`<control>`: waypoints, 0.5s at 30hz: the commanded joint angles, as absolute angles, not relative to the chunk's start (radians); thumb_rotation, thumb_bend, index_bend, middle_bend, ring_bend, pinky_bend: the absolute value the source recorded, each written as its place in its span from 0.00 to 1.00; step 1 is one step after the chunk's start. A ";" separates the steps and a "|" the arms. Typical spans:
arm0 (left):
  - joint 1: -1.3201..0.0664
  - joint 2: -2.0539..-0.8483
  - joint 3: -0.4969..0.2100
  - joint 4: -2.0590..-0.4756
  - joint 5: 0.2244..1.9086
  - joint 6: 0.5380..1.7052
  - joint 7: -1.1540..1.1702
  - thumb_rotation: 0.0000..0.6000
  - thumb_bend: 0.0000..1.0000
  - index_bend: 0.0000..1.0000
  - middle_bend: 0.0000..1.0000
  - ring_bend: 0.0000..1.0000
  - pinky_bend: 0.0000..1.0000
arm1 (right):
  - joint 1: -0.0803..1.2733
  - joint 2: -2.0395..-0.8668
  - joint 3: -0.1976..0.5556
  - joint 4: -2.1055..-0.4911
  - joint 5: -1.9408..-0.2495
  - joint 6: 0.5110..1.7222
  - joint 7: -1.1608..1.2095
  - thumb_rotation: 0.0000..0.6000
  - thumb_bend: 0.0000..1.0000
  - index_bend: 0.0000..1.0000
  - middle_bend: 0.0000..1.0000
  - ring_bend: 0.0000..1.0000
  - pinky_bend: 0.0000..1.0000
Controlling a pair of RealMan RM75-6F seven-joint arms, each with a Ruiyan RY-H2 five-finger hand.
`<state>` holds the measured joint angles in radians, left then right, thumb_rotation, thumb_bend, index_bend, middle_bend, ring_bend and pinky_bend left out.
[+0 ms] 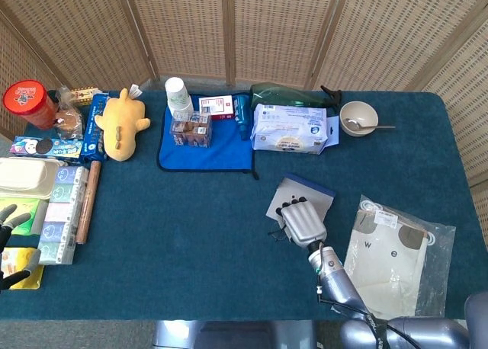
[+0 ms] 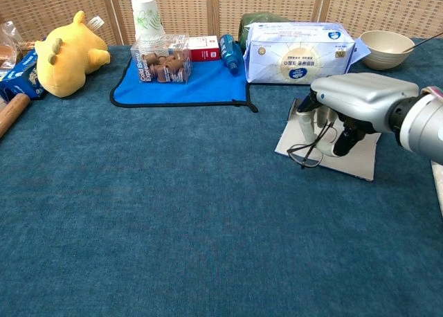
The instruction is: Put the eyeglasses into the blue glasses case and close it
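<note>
At far left counter edge, my left hand [image 1: 11,242] idle, fingers spread, holding nothing, well apart from work. Mid-counter right, my right hand [image 2: 346,116] grasping eyeglasses [image 2: 308,151], frames hanging below fingers at hand's left side, lens touching near corner of blue glasses case [image 2: 346,161]. Case lies flat directly under hand, long axis running away toward tissue pack [image 2: 297,50]. Right hand far nearer; I judge short lowering left.
</note>
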<state>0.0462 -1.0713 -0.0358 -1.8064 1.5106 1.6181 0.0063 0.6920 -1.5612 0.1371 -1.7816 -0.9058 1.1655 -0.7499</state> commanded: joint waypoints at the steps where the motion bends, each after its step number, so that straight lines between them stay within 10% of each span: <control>1: 0.046 -1.071 -0.036 -1.806 1.510 1.618 0.006 1.00 0.30 0.21 0.12 0.00 0.00 | 0.700 -1.569 0.150 -1.754 -0.868 1.158 -0.754 1.00 0.42 0.64 0.46 0.39 0.35; 15: 0.043 -1.071 -0.038 -1.809 1.515 1.616 0.010 1.00 0.30 0.21 0.12 0.00 0.00 | 0.694 -1.566 0.162 -1.717 -0.800 1.184 -0.746 1.00 0.40 0.51 0.37 0.30 0.35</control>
<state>0.0428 -1.0714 -0.0380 -1.8086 1.5148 1.6164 0.0096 0.6946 -1.5662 0.1626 -1.7159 -0.8008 1.1826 -0.7459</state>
